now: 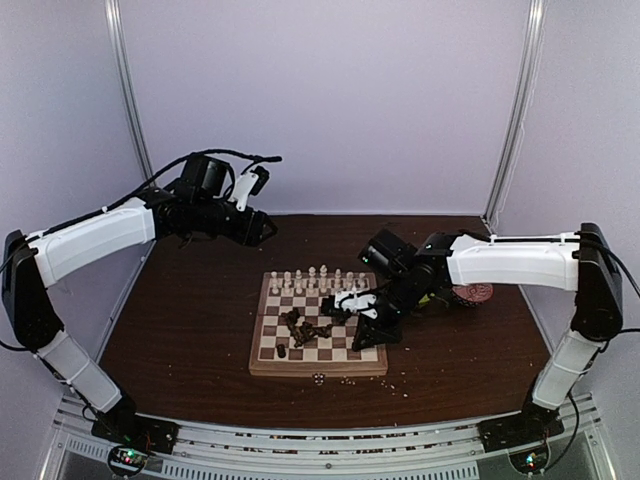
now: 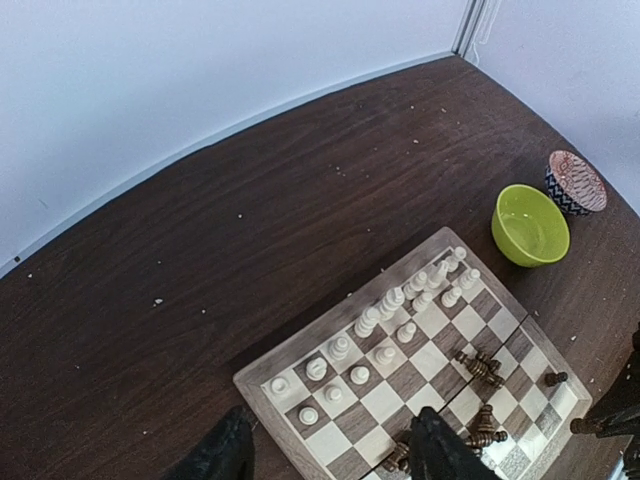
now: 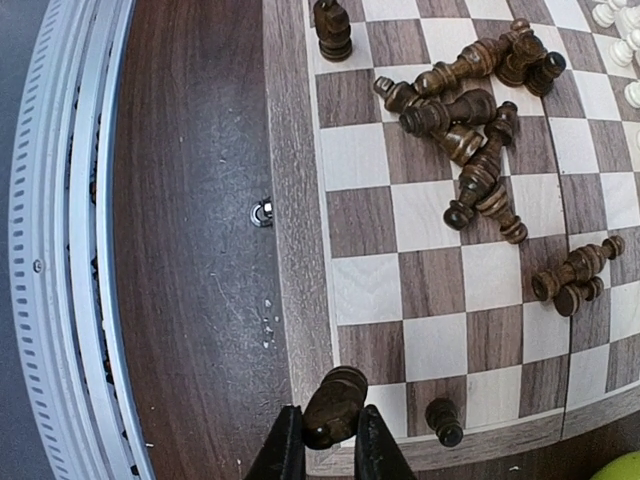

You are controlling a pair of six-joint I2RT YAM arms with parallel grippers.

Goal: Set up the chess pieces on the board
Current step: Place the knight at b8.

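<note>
Dark brown piece (image 3: 335, 403): clamped between the fingers of my right gripper (image 3: 328, 428), over the last row of the board (image 3: 290, 250), next to its tan rim. Its base sticks out from my fingers, but contact with the square cannot be determined. One upright dark piece (image 3: 443, 421) stands just beside it. The toppled dark heap (image 3: 470, 130) lies well apart, with free squares between. Bare table (image 3: 190, 300) runs outside the rim. White pieces (image 2: 400, 310) stand in two rows on the far side. My left gripper (image 2: 330, 452) hangs behind and left of the board, fingers wide apart, holding nothing.

Left gripper (image 2: 330, 452) hangs high, jaws spread wide. Right gripper (image 3: 329, 432) reaches low, pinching a dark brown chess piece (image 3: 336, 393)
</note>
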